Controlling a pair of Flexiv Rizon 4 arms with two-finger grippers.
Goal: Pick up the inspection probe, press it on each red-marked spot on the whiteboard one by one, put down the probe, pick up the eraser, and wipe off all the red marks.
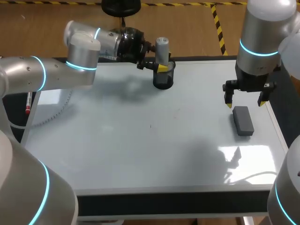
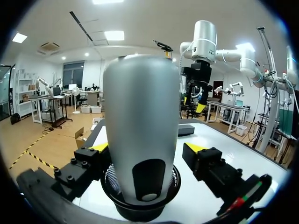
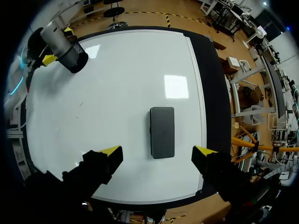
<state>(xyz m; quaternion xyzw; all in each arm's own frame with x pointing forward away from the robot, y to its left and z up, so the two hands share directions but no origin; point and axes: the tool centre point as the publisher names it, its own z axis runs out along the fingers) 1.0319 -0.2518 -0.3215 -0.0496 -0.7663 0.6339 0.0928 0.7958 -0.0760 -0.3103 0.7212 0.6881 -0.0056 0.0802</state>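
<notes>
Hovering right pincer (image 3: 158, 151) spread apart over eraser (image 3: 162, 128), left pincer (image 2: 147, 148) apart around probe (image 2: 140, 107) in cup (image 2: 140, 212)

silver-grey probe (image 1: 161, 47), black mesh cup (image 1: 163, 80), dark grey eraser (image 1: 243, 120), white whiteboard (image 1: 140, 140).

The left arm (image 1: 56, 72) and right arm (image 1: 260, 37) were silver-grey tubes with rounded joints, ringed by glowing cyan bands. The left gripper (image 2: 145, 151) and right gripper (image 3: 158, 151) were black, blocky and yellow-tipped. Socket screws studded the left one's fingers (image 2: 86, 163).
</notes>
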